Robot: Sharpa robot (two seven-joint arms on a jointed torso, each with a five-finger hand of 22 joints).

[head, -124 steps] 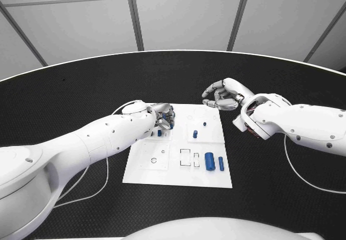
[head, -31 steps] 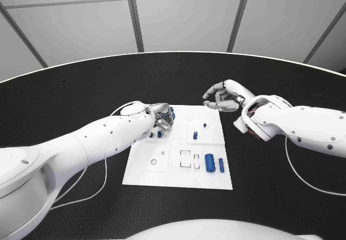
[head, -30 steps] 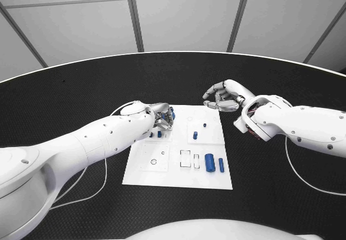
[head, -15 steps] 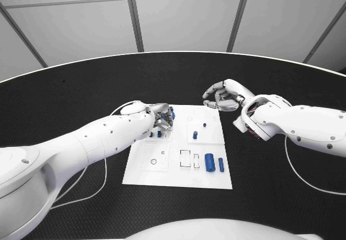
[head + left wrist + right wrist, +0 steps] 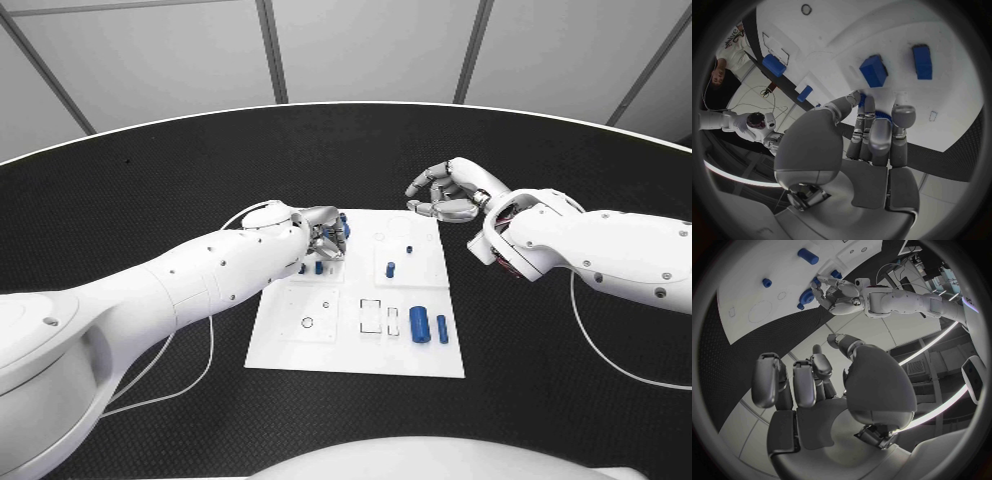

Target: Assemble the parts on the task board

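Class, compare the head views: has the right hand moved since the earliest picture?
No. The right hand hovers off the far right corner of the task board, in the same place against that corner as before.

Our left arm [image 5: 173,285] reaches in across the table from the near left, its hand [image 5: 326,236] bent down at the wrist with the fingers [image 5: 879,132] drawn close together and pointing downward; whether they pinch anything we cannot tell. Our right arm [image 5: 606,255] comes in from the right with the elbow out and the forearm angled back toward the middle. Its hand [image 5: 450,193] hovers raised, fingers [image 5: 795,382] curled inward toward the palm, holding nothing.
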